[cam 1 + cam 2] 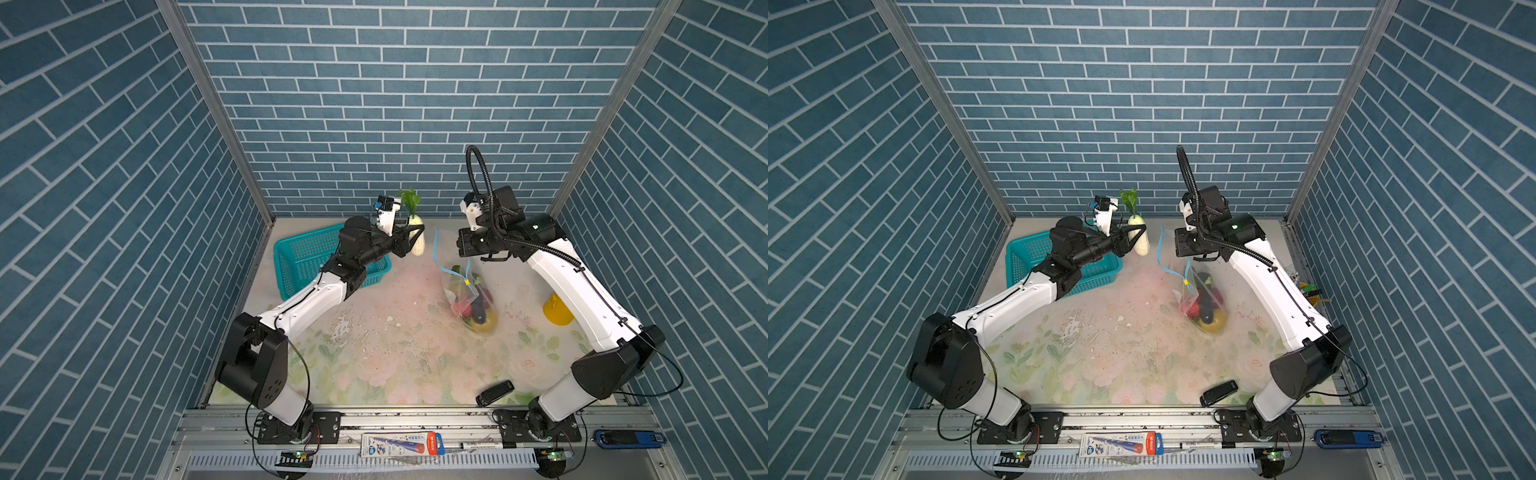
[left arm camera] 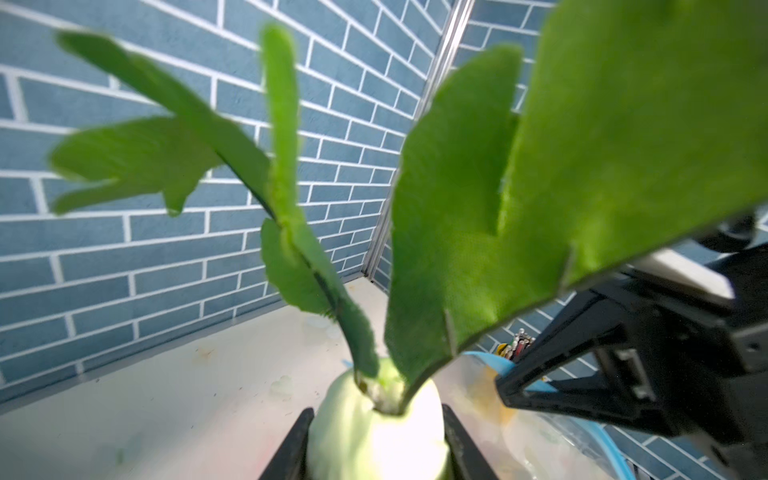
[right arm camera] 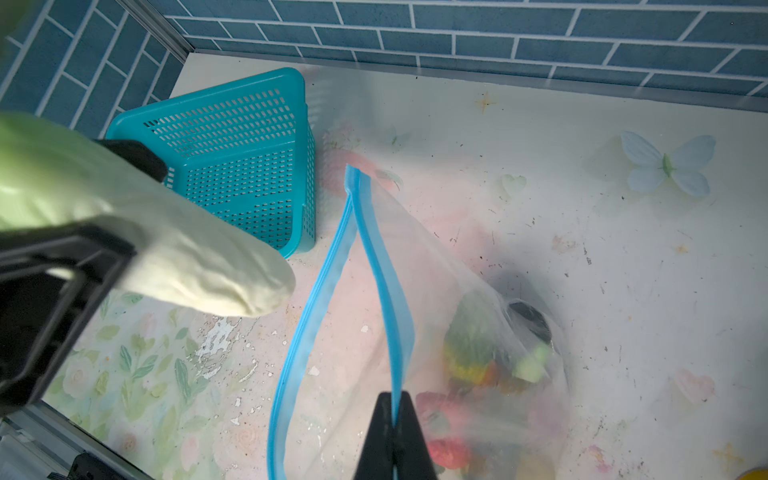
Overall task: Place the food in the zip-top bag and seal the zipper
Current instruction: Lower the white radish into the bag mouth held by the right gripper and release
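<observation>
Blue zipper [image 3: 381, 270] pinched between the fully closed right jaws, zip-top bag [image 3: 457, 266] hanging from it with mouth agape, food [image 1: 473, 309] heaped in its lower end on the surface [image 1: 395, 353], left jaws half-spread, clamped on a white leafy radish [image 3: 187, 253], aloft beside the mouth.
</observation>
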### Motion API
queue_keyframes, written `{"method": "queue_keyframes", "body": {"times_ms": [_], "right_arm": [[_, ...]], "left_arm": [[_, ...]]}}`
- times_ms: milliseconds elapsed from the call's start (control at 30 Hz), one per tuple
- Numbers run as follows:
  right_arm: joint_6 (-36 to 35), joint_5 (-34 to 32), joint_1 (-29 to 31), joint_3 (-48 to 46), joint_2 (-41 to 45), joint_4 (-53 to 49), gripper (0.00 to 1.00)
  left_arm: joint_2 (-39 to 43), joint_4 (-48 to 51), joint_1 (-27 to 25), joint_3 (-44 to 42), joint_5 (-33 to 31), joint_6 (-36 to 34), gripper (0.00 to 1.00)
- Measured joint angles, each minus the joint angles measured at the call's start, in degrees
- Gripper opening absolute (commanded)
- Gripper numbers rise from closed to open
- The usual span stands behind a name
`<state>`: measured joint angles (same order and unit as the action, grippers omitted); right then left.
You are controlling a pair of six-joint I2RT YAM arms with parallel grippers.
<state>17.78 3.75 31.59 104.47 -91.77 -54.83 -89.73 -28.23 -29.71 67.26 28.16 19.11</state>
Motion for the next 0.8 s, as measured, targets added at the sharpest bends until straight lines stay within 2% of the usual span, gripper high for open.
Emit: {"method": "queue_keyframes", "body": {"times_ms": [467, 800], "right_arm": [[0.63, 2.1, -0.85, -0.33, 0.17, 1.14, 0.0], [1.66, 3.69, -2.6, -0.72, 1.62, 1.73, 0.0]], "left_arm": [[-1.42, -14.08, -10.01, 1.11, -2.82, 0.07, 0.26], [-1.9, -17.46, -11.19, 0.15, -2.89, -0.94, 0.26]]}}
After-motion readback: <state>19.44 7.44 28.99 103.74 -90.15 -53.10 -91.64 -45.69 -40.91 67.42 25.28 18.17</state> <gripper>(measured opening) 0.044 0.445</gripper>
